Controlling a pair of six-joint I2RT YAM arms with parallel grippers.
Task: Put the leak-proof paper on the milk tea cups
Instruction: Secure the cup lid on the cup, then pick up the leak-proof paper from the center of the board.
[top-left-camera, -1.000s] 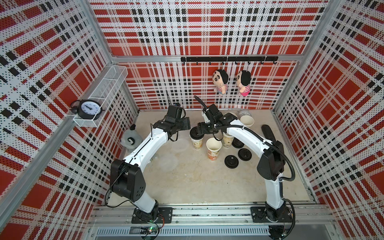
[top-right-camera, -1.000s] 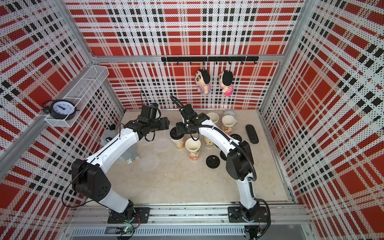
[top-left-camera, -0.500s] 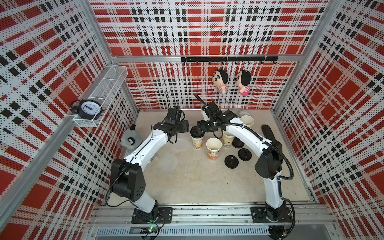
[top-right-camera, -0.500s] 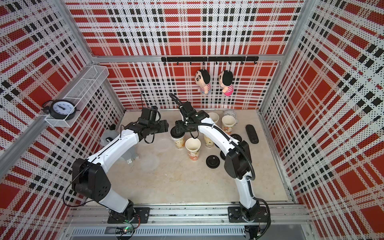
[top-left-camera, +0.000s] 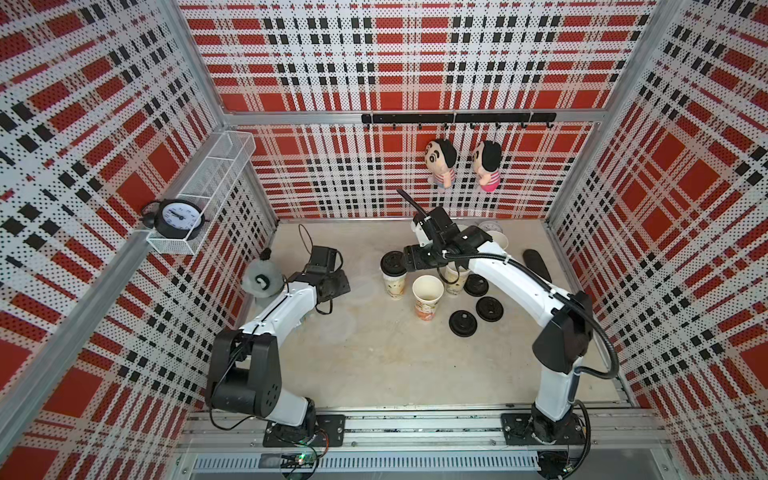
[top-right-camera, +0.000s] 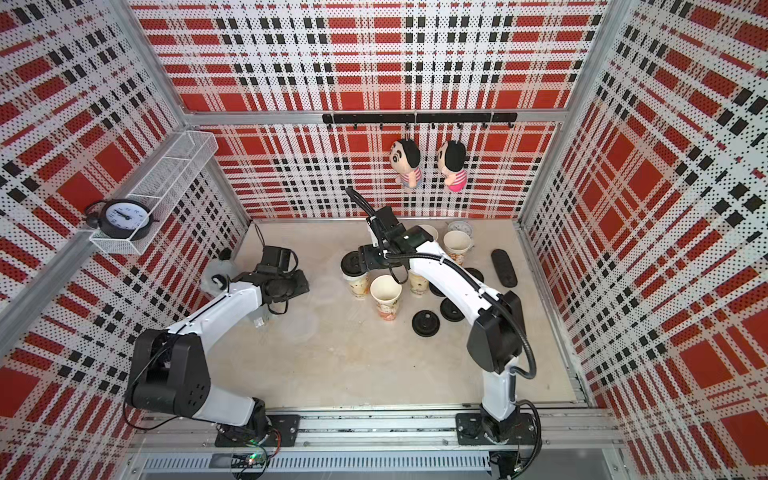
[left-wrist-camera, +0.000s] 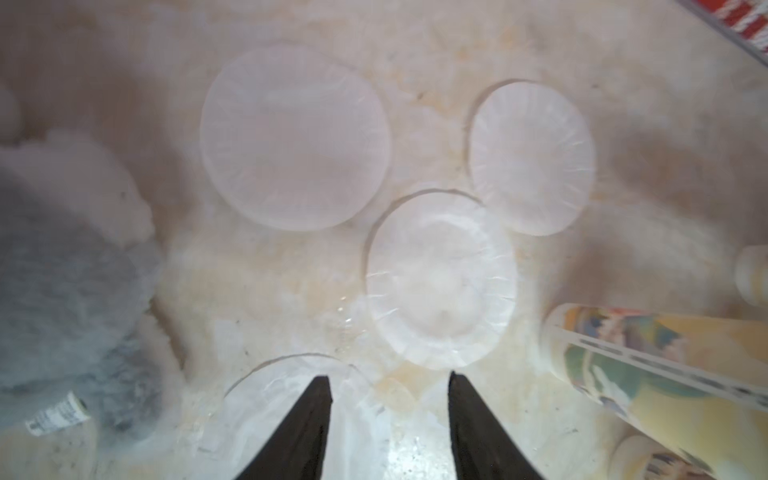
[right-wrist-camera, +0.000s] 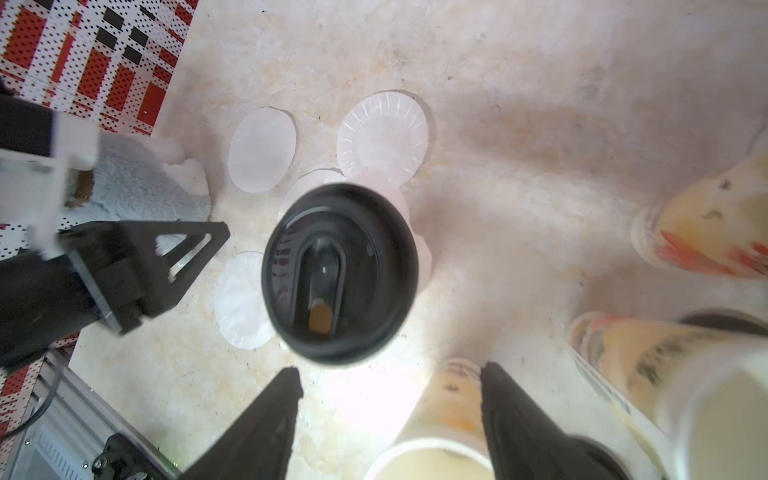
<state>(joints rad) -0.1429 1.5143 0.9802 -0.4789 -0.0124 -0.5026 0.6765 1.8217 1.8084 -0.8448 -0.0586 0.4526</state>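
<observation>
Whitish leak-proof paper (left-wrist-camera: 440, 278): four sheets lie flat on the table, left of centre in both top views; we think they are spread apart for single picks.
Left gripper (left-wrist-camera: 388, 376): jaws moderately apart and empty, low over the nearest sheet.
Lidded cup (top-left-camera: 394, 286): black lid on, contents hidden from us.
Right gripper (right-wrist-camera: 389, 365): jaws parted, gripping nothing, beside that lid.
Open milk tea cups (top-left-camera: 427, 309): uncovered; the front one looks empty.

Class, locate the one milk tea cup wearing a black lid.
In both top views the lidded cup stands at the cup cluster's end nearest the left arm, beside an open cup, just off the right gripper.
</observation>
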